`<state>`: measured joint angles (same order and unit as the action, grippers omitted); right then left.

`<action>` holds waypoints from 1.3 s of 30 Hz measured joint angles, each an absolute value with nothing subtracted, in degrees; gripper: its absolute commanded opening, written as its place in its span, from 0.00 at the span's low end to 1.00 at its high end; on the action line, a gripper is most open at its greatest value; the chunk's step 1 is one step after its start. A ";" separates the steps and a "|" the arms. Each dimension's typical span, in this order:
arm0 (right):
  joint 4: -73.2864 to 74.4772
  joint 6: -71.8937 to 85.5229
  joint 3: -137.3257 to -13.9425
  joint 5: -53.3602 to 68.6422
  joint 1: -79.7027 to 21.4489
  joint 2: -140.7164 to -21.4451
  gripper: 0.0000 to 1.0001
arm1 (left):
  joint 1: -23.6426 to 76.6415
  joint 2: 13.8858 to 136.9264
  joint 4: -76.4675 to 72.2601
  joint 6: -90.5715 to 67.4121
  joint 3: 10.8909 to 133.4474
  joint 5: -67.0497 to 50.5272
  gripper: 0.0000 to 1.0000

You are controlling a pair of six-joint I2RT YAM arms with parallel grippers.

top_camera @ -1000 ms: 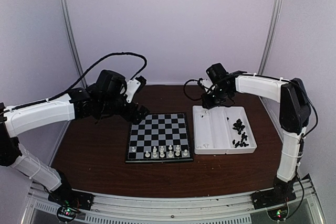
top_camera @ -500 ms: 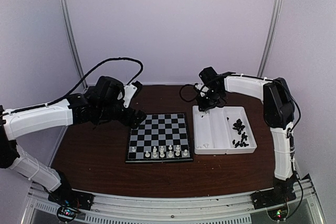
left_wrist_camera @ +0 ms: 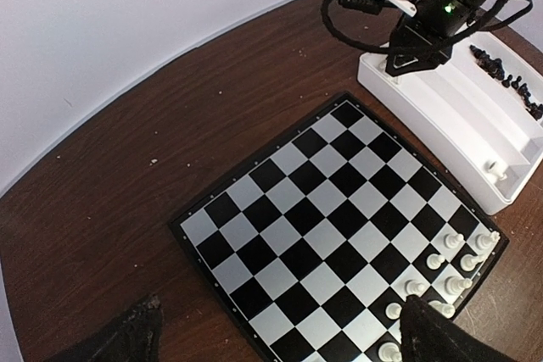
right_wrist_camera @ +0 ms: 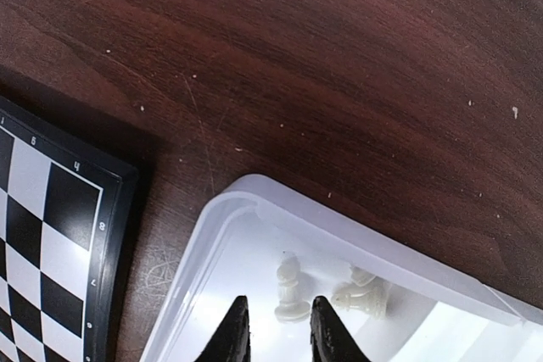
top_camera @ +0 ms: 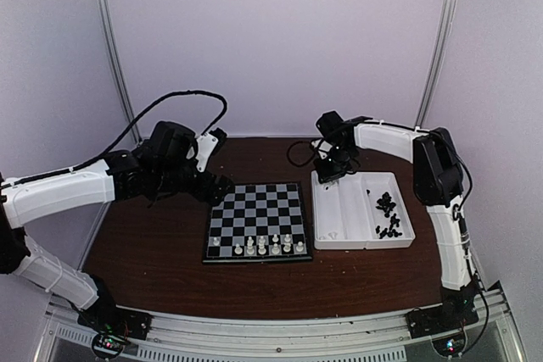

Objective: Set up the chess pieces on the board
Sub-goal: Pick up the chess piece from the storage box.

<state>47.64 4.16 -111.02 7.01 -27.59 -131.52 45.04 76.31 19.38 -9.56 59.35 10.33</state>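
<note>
The board (top_camera: 257,209) lies mid-table with several white chess pieces (top_camera: 259,246) on its two nearest rows. My left gripper (top_camera: 217,186) hangs wide open and empty above the board's far left corner; its view shows the board (left_wrist_camera: 331,209) and the white pieces (left_wrist_camera: 445,264) between its fingertips (left_wrist_camera: 428,328). My right gripper (right_wrist_camera: 278,336) sits low in the far left corner of the white tray (right_wrist_camera: 254,191). Its jaws are narrowly apart. The base of a white piece (right_wrist_camera: 290,292) lies between the tips, with a gap on each side. Two more white pieces (right_wrist_camera: 363,294) lie beside it.
The white two-compartment tray (top_camera: 335,242) stands right of the board, with several black pieces (top_camera: 388,214) heaped in its right compartment. One white piece (left_wrist_camera: 495,171) lies near the tray's near left end. The enclosure's back wall stands just behind the tray.
My right gripper has swung left to the tray's far left corner. The left arm has drawn back a little to the left, still open.
</note>
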 measured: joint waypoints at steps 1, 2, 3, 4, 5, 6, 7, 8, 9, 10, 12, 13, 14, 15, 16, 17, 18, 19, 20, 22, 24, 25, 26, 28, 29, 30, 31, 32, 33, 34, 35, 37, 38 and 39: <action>47.99 4.05 -111.66 7.01 -27.59 -131.85 0.26 | 45.04 76.44 19.38 -9.56 59.35 10.33 0.98; 48.16 3.95 -112.16 7.01 -27.59 -132.09 0.26 | 45.04 76.58 19.40 -9.56 59.35 10.33 0.98; 48.34 3.79 -112.60 7.01 -27.59 -132.42 0.26 | 45.04 76.69 19.40 -9.56 59.35 10.33 0.98; 48.56 3.57 -113.12 7.01 -27.59 -132.81 0.26 | 45.04 76.82 19.40 -9.56 59.35 10.33 0.98; 48.69 3.38 -113.49 7.01 -27.59 -133.19 0.25 | 45.04 76.88 19.42 -9.56 59.35 10.33 0.98; 48.84 3.20 -113.89 7.01 -27.59 -133.67 0.25 | 45.04 76.93 19.42 -9.56 59.35 10.33 0.98; 49.01 3.14 -114.21 7.01 -27.59 -134.23 0.25 | 45.04 76.95 19.42 -9.56 59.35 10.31 0.98; 49.12 3.09 -114.26 7.01 -27.59 -134.61 0.24 | 45.04 76.95 19.42 -9.56 59.37 10.33 0.98; 49.36 3.01 -114.26 6.98 -27.59 -135.00 0.23 | 45.04 76.95 19.44 -9.54 59.37 10.31 0.98; 49.69 2.94 -114.26 6.96 -27.59 -135.48 0.22 | 45.04 76.95 19.49 -9.54 59.40 10.33 0.98; 49.87 2.87 -114.26 6.87 -27.59 -135.92 0.19 | 45.04 76.95 19.59 -9.54 59.46 10.33 0.98; 50.00 2.85 -114.28 6.81 -27.62 -135.92 0.17 | 45.04 76.95 19.59 -9.52 59.46 10.33 0.98; 50.17 2.81 -114.28 6.81 -27.59 -135.92 0.15 | 45.04 76.93 19.59 -9.52 59.46 10.35 0.98; 50.17 2.76 -114.28 6.79 -27.59 -135.90 0.13 | 45.04 76.93 19.59 -9.52 59.46 10.35 0.98; 50.26 2.72 -114.19 6.81 -27.59 -135.74 0.11 | 45.04 76.93 19.64 -9.52 59.46 10.35 0.98; 50.02 2.85 -113.82 6.81 -27.59 -135.52 0.11 | 45.04 76.93 19.62 -9.52 59.46 10.33 0.98; 49.65 2.92 -113.30 6.70 -27.59 -134.93 0.10 | 45.04 76.93 19.62 -9.54 59.46 10.33 0.98; 49.32 2.96 -112.25 6.70 -27.59 -134.08 0.10 | 45.04 76.93 19.62 -9.54 59.46 10.31 0.98; 49.30 2.96 -111.13 6.70 -27.59 -133.12 0.10 | 45.04 76.93 19.64 -9.54 59.46 10.28 0.98; 49.04 3.01 -108.60 6.74 -27.59 -130.67 0.10 | 45.04 76.95 19.62 -9.54 59.48 10.28 0.98; 48.69 3.18 -106.39 6.92 -27.59 -127.92 0.10 | 45.04 76.93 19.64 -9.56 59.48 10.22 0.98; 48.10 3.29 -105.12 7.25 -27.59 -126.13 0.10 | 45.04 76.93 19.64 -9.56 59.48 10.20 0.98; 47.70 3.40 -104.07 7.60 -27.59 -124.42 0.10 | 45.04 76.95 19.64 -9.56 59.48 10.15 0.98; 46.57 3.64 -102.17 8.45 -27.59 -121.03 0.11 | 45.04 76.95 19.64 -9.58 59.48 10.07 0.98; 45.80 3.86 -101.16 9.15 -27.59 -119.35 0.11 | 45.04 76.93 19.62 -9.58 59.48 10.02 0.98; 44.99 4.16 -100.14 9.98 -27.62 -117.67 0.11 | 45.04 76.93 19.64 -9.61 59.48 9.98 0.98; 44.34 4.32 -99.29 10.85 -27.64 -116.29 0.11 | 45.04 76.95 19.64 -9.63 59.48 9.93 0.98; 43.51 4.56 -98.32 12.05 -27.79 -114.80 0.11 | 45.04 76.93 19.62 -9.76 59.48 9.82 0.97; 42.78 4.64 -97.65 12.99 -27.97 -113.78 0.11 | 45.04 76.93 19.64 -9.89 59.48 9.78 0.98; 41.58 4.73 -96.66 14.15 -28.21 -112.71 0.11 | 45.04 76.95 19.64 -10.07 59.48 9.76 0.98; 40.25 4.78 -95.44 15.35 -28.47 -111.70 0.11 | 45.04 76.93 19.64 -10.24 59.48 9.76 0.98; 37.47 4.75 -92.86 17.37 -29.43 -110.15 0.11 | 44.97 76.93 19.75 -10.70 59.48 9.80 0.98; 35.22 4.75 -90.87 18.57 -30.28 -109.27 0.12 | 44.93 76.93 19.81 -10.94 59.48 9.82 0.98; 33.71 4.78 -89.34 19.53 -31.11 -108.75 0.12 | 44.84 76.93 19.90 -11.14 59.48 9.82 0.98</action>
